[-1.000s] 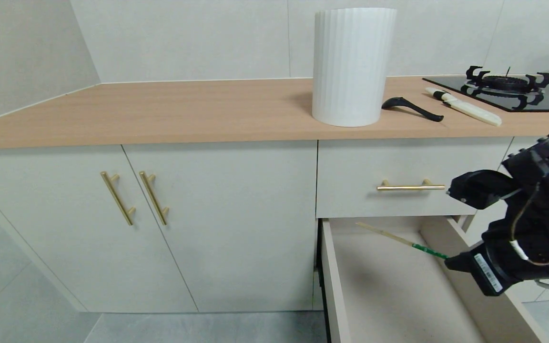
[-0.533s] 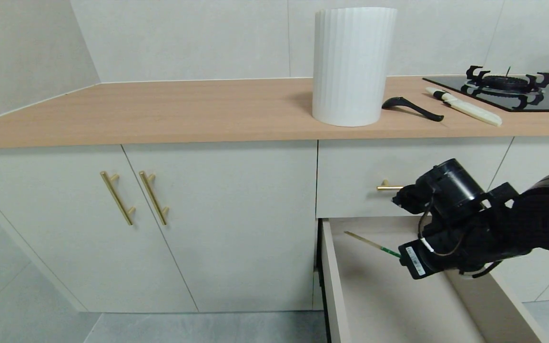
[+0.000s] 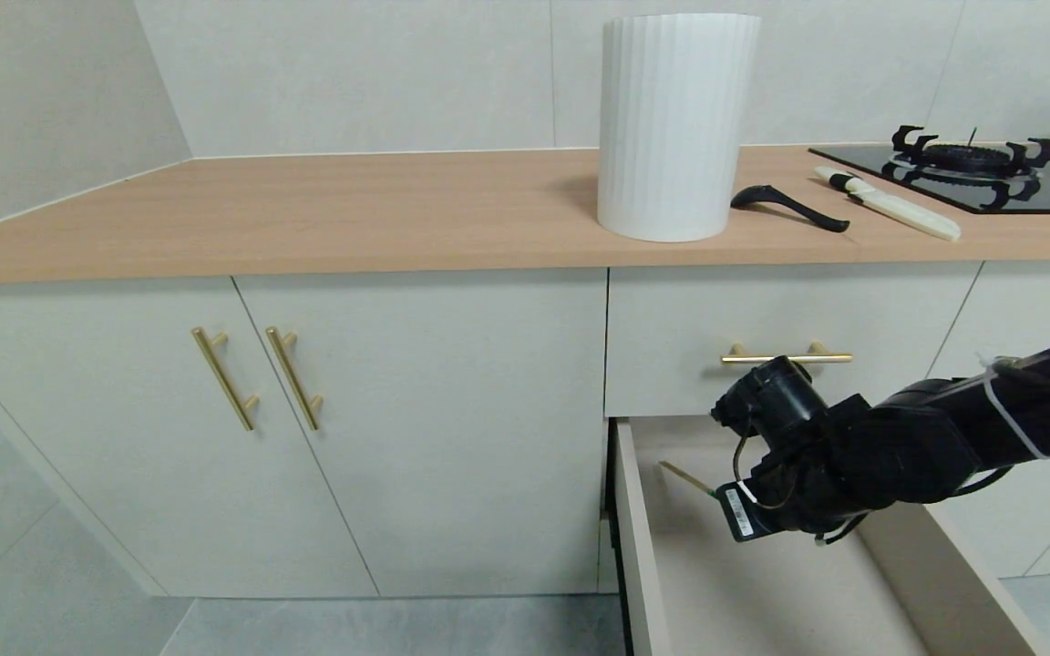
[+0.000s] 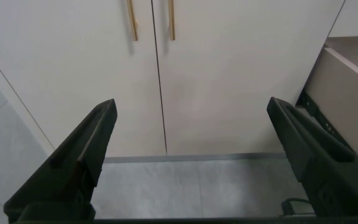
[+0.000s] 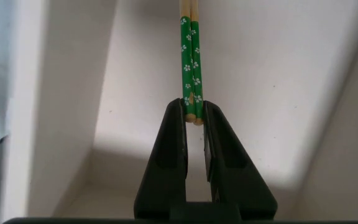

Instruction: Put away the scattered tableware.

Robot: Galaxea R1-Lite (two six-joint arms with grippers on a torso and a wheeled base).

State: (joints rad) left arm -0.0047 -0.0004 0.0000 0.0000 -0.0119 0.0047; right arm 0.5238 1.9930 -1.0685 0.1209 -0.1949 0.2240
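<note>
At lower right in the head view, right gripper (image 3: 722, 499): we see it low inside the open drawer (image 3: 639, 538), pinching the chopsticks (image 3: 684, 476), which poke out toward frame left.
Counter, upper right: a black spoon (image 3: 785, 208) and a knife (image 3: 890, 205) lie beside the white canister (image 3: 675, 128).
Left wrist view, left gripper (image 4: 191, 155): we find its fingers spread wide, facing the cabinet doors (image 4: 160, 74).
Right wrist view, chopsticks (image 5: 189, 56): their green ends are clamped between the right gripper (image 5: 193, 115) fingers, and the shafts run to top centre over the drawer floor.
</note>
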